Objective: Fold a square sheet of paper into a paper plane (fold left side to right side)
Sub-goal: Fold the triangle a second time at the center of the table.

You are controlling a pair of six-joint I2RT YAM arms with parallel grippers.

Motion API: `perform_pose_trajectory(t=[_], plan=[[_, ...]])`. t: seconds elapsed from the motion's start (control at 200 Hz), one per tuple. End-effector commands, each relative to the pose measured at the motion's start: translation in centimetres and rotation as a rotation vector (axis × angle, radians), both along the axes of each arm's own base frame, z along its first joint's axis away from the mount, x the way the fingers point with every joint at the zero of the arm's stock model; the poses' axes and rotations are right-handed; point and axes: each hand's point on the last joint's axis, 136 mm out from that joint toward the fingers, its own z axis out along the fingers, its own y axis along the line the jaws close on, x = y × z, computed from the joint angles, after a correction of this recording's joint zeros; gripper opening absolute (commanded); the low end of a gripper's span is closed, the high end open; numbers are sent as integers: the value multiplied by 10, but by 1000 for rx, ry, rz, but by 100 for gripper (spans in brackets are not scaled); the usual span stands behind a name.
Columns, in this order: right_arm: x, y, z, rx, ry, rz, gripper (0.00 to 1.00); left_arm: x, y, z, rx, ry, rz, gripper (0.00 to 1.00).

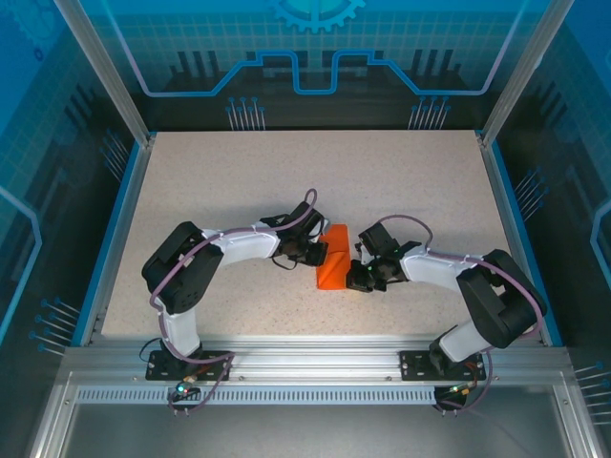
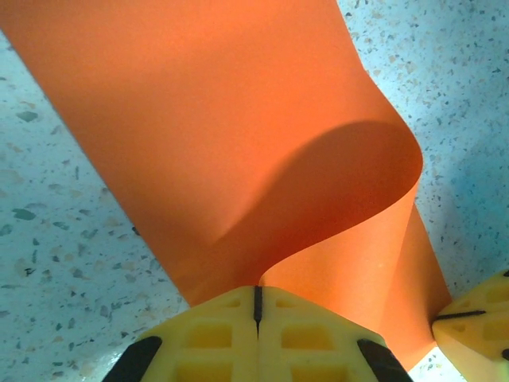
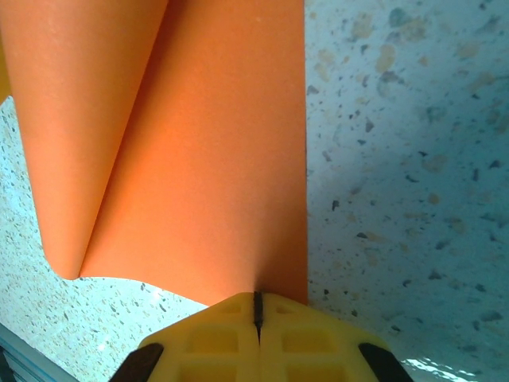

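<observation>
The orange square sheet of paper (image 1: 334, 260) sits mid-counter (image 1: 239, 172) between the two arms, curled over on itself in a soft bend. The left end effector (image 2: 257, 298) is pinched tight on one edge of it, and the right end effector (image 3: 257, 306) is clamped shut on the opposite edge.

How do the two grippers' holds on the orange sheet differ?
At the left gripper the orange sheet bulges into a raised curl; at the right gripper it lies nearly flat. Left gripper sits at the sheet's left, right gripper at its right. Both are shut on its edge.
</observation>
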Motion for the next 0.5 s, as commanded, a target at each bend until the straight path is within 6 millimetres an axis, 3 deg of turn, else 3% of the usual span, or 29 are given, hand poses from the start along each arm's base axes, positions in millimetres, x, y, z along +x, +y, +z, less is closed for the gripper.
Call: perform_pose_trajectory(t=[0.0, 0.495], plan=[[-11, -9, -11, -69, 48, 18, 5, 5, 7, 0, 38, -17, -6, 2], [-12, -9, -12, -72, 52, 18, 6, 4, 8, -6, 47, -8, -5, 2]])
